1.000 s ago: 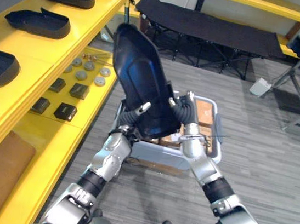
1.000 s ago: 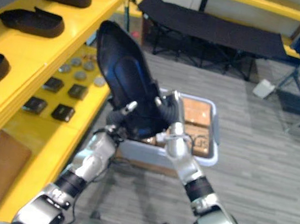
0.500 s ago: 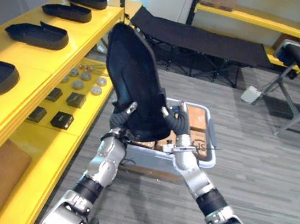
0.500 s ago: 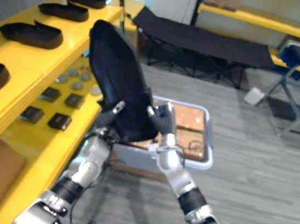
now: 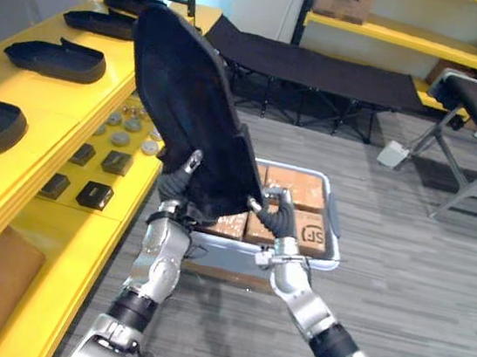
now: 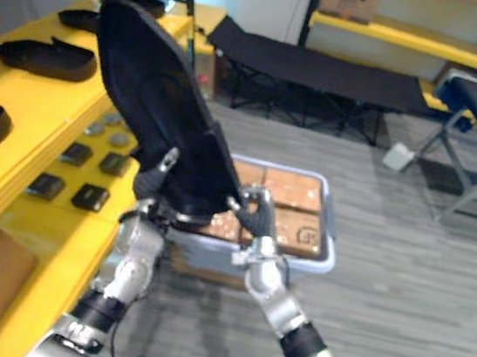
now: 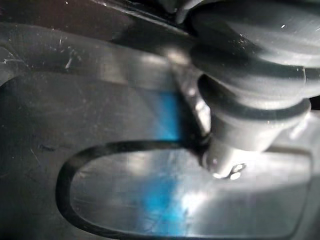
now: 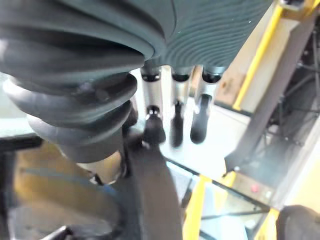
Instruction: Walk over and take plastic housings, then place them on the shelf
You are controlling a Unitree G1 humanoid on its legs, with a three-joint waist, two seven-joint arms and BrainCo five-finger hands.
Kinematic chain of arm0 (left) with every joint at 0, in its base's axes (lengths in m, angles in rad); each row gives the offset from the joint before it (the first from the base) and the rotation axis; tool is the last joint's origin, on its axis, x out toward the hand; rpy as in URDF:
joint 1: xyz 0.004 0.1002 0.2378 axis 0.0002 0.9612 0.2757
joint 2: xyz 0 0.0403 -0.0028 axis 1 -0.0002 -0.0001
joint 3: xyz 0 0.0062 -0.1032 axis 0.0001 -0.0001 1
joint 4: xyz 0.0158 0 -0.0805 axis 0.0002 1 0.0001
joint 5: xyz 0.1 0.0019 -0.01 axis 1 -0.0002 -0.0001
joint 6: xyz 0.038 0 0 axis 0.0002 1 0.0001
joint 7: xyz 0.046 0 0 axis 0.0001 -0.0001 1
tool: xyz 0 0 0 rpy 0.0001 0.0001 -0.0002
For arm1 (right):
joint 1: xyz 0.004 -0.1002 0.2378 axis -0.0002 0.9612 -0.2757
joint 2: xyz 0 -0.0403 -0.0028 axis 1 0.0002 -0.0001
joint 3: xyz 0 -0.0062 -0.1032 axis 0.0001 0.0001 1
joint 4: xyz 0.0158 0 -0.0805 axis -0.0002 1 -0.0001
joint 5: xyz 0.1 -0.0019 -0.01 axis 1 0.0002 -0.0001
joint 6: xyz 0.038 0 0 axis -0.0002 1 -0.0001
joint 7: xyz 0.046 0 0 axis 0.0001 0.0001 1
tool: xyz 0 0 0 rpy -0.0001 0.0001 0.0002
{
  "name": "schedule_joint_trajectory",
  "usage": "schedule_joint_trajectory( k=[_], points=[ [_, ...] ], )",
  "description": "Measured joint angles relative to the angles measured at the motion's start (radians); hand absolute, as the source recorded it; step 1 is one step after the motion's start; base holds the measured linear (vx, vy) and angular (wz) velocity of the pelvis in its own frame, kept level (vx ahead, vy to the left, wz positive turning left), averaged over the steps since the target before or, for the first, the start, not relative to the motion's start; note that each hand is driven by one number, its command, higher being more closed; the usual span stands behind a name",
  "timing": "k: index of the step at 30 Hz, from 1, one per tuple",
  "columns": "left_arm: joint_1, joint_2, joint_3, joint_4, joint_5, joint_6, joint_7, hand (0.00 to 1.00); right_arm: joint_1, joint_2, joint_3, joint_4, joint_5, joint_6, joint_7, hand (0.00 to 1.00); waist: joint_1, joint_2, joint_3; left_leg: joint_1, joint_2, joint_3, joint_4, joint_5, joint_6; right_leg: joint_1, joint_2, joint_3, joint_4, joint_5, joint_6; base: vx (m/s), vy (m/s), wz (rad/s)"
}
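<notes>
While left hand (image 5: 175, 192) pinches its lower edge between thumb and fingers (image 8: 176, 100) and right hand opens, letting go of the edge, the black plastic housing (image 5: 186, 106) stands tilted above the fingers, its top leaning toward the yellow shelf (image 5: 50, 110) on the left fingers' side. Grey crate (image 5: 315, 261) of boxes sits below the fingers.

Black plastic housing (image 5: 190, 111) – smooth, slight sheen; shelf (image 5: 54, 106) – yellow, matt finish; boxes (image 5: 295, 186) brown cardboard.
</notes>
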Motion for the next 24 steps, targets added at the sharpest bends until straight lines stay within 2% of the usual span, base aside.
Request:
schedule_joint_trajectory(
  k=[1, 3, 4, 8, 10, 12, 13, 15, 17, 18, 21, 24],
  points=[
    [0.041, -0.005, 0.011, -0.028, 0.143, -0.032, 0.059, 1.0, 0.04, -0.003, -0.007, -0.063, 0.034, 0.001, 0.007, 0.0, -0.001, 0.001, 0.0, 0.0, 0.0, 0.001, -0.001, -0.002, 0.003, -0.002, 0.001, 0.0, 0.0, -0.007, -0.007, 0.0, 0.0, 0.0],
    [0.085, -0.014, 0.027, -0.068, 0.23, -0.045, 0.083, 1.0, 0.067, -0.005, -0.026, -0.112, 0.042, 0.001, 0.025, 0.0, -0.002, 0.001, -0.001, 0.0, 0.0, 0.003, -0.002, -0.002, 0.003, -0.004, 0.001, 0.001, 0.0, -0.01, -0.007, -0.01, 0.009, -0.04],
    [0.129, -0.02, 0.033, -0.103, 0.322, -0.052, 0.11, 1.0, 0.084, -0.015, -0.039, -0.15, 0.049, 0.0, 0.055, 0.0, -0.003, 0.006, -0.004, 0.0, 0.0, 0.005, -0.004, -0.002, 0.003, -0.006, 0.001, 0.003, 0.0, -0.01, -0.007, 0.0, 0.009, -0.03],
    [0.227, -0.03, 0.043, -0.167, 0.625, -0.036, 0.217, 1.0, 0.127, -0.066, -0.089, -0.269, 0.112, -0.017, 0.152, 0.0, -0.001, 0.027, -0.017, 0.002, 0.0, 0.012, -0.007, -0.002, 0.002, -0.011, 0.002, 0.008, 0.001, -0.01, -0.006, 0.01, 0.012, -0.05],
    [0.267, -0.034, 0.059, -0.187, 0.73, -0.017, 0.264, 1.0, 0.147, -0.094, -0.129, -0.322, 0.133, -0.046, 0.189, 0.0, 0.001, 0.031, -0.02, 0.017, 0.001, 0.029, -0.015, -0.003, 0.0, -0.011, 0.002, 0.024, 0.001, -0.008, -0.003, 0.02, 0.026, -0.18],
    [0.312, -0.032, 0.123, -0.188, 0.861, 0.01, 0.344, 1.0, 0.198, -0.13, -0.254, -0.432, 0.248, -0.125, 0.259, 0.0, -0.004, 0.033, -0.023, 0.018, 0.001, 0.034, -0.014, -0.01, 0.003, -0.013, 0.002, 0.029, 0.001, -0.012, -0.003, 0.02, 0.023, -0.1],
    [0.324, -0.029, 0.138, -0.188, 0.881, 0.019, 0.363, 1.0, 0.211, -0.142, -0.286, -0.462, 0.282, -0.144, 0.279, 0.0, -0.004, 0.033, -0.023, 0.018, 0.001, 0.037, -0.014, -0.012, 0.002, -0.016, 0.003, 0.032, 0.001, -0.012, -0.003, 0.01, 0.021, -0.14],
    [0.374, -0.025, 0.187, -0.188, 0.968, 0.036, 0.432, 1.0, 0.262, -0.169, -0.377, -0.55, 0.435, -0.227, 0.388, 0.0, -0.005, 0.033, -0.024, 0.018, 0.004, 0.055, -0.014, -0.014, 0.002, -0.028, 0.005, 0.051, 0.001, -0.012, -0.003, 0.02, 0.021, -0.2],
    [0.398, -0.025, 0.202, -0.188, 1.003, 0.039, 0.458, 1.0, 0.321, -0.166, -0.41, -0.58, 0.538, -0.261, 0.455, 0.0, -0.008, 0.032, -0.029, 0.019, 0.004, 0.056, -0.014, -0.015, 0.0, -0.028, 0.005, 0.051, 0.001, -0.01, 0.0, 0.01, 0.011, -0.05],
    [0.407, -0.025, 0.204, -0.188, 1.003, 0.039, 0.46, 1.0, 0.353, -0.159, -0.416, -0.58, 0.567, -0.268, 0.48, 0.0, -0.01, 0.031, -0.035, 0.019, 0.004, 0.057, -0.014, -0.016, -0.001, -0.029, 0.005, 0.051, 0.001, -0.009, 0.002, 0.04, 0.03, -0.03],
    [0.449, -0.032, 0.207, -0.231, 0.996, 0.033, 0.459, 1.0, 0.468, -0.097, -0.429, -0.58, 0.583, -0.263, 0.493, 0.0, -0.017, 0.031, -0.045, 0.019, 0.004, 0.061, -0.014, -0.024, 0.0, -0.031, 0.005, 0.055, 0.001, -0.01, 0.003, 0.03, 0.027, -0.05],
    [0.507, -0.045, 0.213, -0.297, 0.905, -0.007, 0.445, 1.0, 0.596, -0.033, -0.467, -0.556, 0.582, -0.235, 0.482, 0.0, -0.025, 0.035, -0.047, 0.02, 0.005, 0.087, -0.013, -0.032, 0.003, -0.047, 0.005, 0.079, 0.001, -0.013, -0.001, 0.01, 0.033, -0.2]
  ],
)
